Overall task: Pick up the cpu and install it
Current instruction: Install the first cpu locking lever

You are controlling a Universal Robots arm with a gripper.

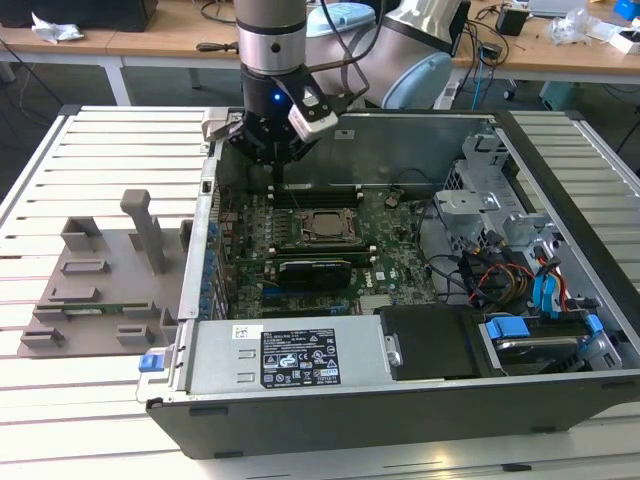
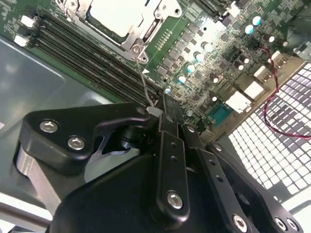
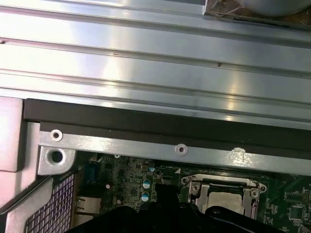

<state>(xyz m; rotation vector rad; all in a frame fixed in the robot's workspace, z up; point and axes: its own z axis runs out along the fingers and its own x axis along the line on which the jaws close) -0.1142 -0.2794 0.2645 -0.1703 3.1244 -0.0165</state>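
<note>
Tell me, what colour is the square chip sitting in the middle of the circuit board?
Silver-grey; the chip shows best in the second wrist view.

The exterior view looks down from high on the near side at the open computer case (image 1: 400, 260) on the slatted worktop (image 1: 80, 400). Both wrist views sit close above the motherboard (image 2: 214, 53), facing down along the end effector (image 2: 165, 116). All three views share the processor socket (image 3: 226, 194).
</note>
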